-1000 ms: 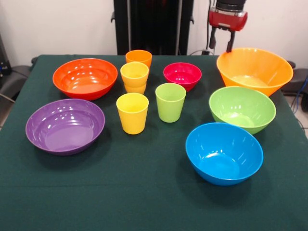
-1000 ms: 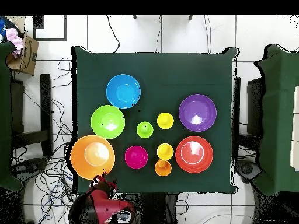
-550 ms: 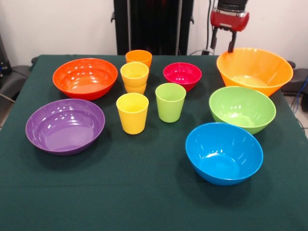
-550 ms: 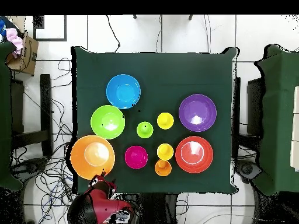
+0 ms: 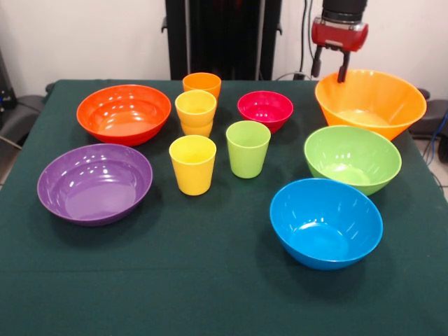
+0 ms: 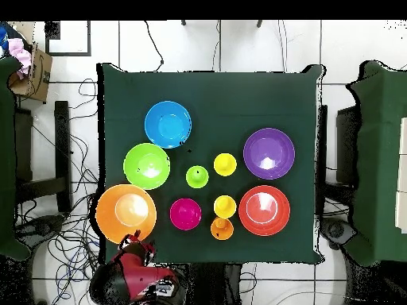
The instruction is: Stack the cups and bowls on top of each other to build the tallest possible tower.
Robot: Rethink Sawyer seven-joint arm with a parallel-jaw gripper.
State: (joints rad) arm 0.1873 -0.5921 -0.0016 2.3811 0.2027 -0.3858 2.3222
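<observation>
My gripper (image 5: 330,70) hangs open and holds nothing, just over the far rim of the large orange bowl (image 5: 369,101); in the overhead view the gripper (image 6: 133,238) is at that bowl's (image 6: 125,213) lower edge. In front of the orange bowl stand the lime green bowl (image 5: 352,157) and the blue bowl (image 5: 326,222). The purple bowl (image 5: 94,183) and the red-orange bowl (image 5: 124,113) are at the left. In the middle are the small magenta bowl (image 5: 265,110), an orange cup (image 5: 201,84), a yellow cup (image 5: 196,108) that seems nested in another, a single yellow cup (image 5: 192,164) and a green cup (image 5: 248,148).
Everything stands on a table under a dark green cloth (image 5: 210,294). Black equipment (image 5: 222,35) rises behind its far edge. Overhead, cables (image 6: 67,238) lie on the floor left of the table, and a cardboard box (image 6: 32,71) sits at the upper left.
The gripper has shifted a little to the right in the front view and slightly lower, closer over the orange bowl's far rim. The cups and bowls have not moved.
</observation>
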